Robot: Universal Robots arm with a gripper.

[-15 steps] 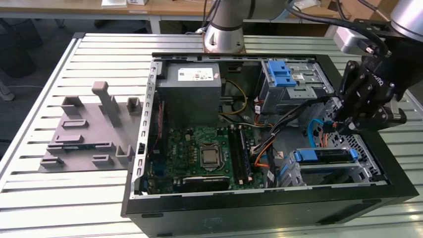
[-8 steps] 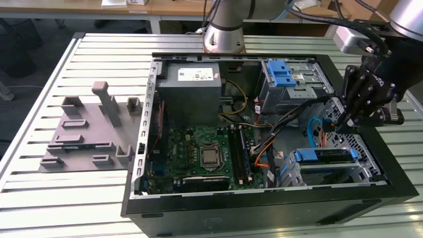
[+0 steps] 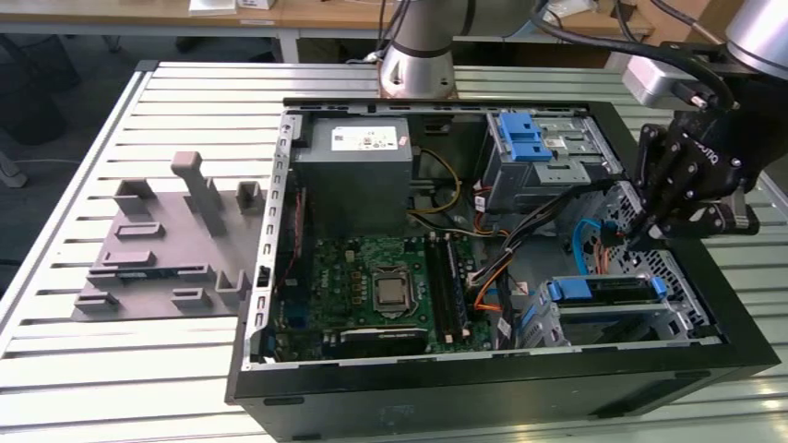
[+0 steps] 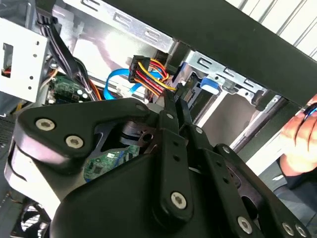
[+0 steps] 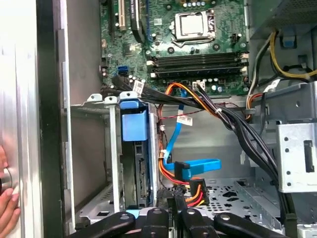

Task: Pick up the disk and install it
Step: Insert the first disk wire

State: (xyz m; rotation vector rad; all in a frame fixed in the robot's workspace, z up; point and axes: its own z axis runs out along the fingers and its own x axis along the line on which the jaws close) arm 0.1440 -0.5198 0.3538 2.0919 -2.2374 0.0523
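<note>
The disk (image 3: 600, 291), dark on its edge with blue bracket ends, sits in the silver drive cage (image 3: 671, 318) at the exterior view's lower right of the open computer case. In the first wrist view the disk (image 5: 141, 173) stands edge-on in that cage under a blue tab (image 5: 133, 126). My gripper (image 3: 630, 238) hangs just above and behind the cage, among the cables, apart from the disk. Its fingers (image 4: 171, 106) are almost shut, with a small gap between them. They are beside a black connector with red, yellow and orange wires (image 5: 195, 188) (image 4: 146, 69).
A blue flat cable (image 5: 198, 166) loops beside the fingers. The motherboard (image 3: 369, 286), grey power supply box (image 3: 351, 175) and upper bay with a blue latch (image 3: 530, 138) are inside the case. A grey fixture plate (image 3: 161, 249) lies on the table. A hand (image 5: 6, 203) is outside the case.
</note>
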